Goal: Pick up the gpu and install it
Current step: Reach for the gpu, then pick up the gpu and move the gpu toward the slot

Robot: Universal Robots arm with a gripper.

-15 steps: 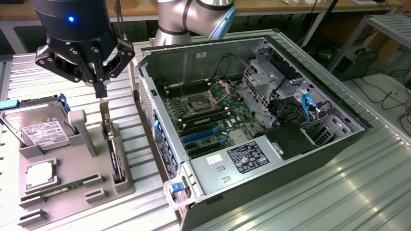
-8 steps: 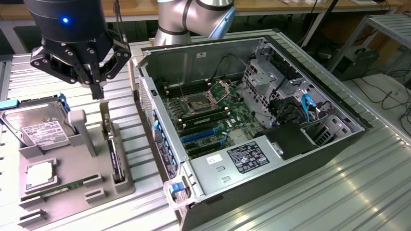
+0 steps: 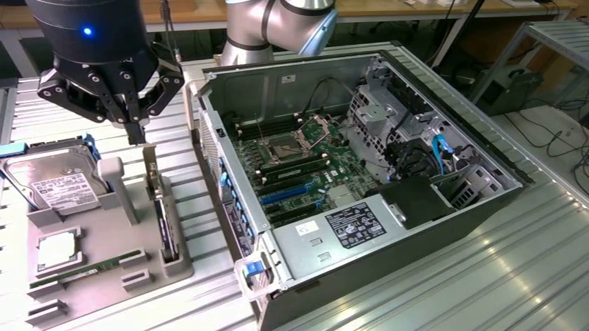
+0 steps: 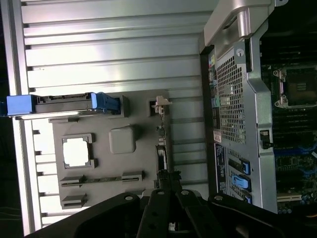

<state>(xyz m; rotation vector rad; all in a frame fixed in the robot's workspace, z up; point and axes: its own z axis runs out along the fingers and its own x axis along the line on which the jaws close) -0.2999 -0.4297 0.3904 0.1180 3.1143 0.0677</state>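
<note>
gripper [image 4: 168, 176] hanging empty over the grey tray [image 3: 115, 231], how far open i can't tell, looks mid-approach, needing a straight drop onto the gpu [image 3: 167, 227], which stands on edge lengthwise along the tray's side slot, bracket end pointing under the gripper.

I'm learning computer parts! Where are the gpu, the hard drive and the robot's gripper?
gpu [image 3: 168, 227], exterior view: the dark upper edge of the card.
hard drive [image 3: 59, 186], exterior view: its pale label on top.
gripper [image 3: 138, 134], exterior view: its lower tip.
</note>
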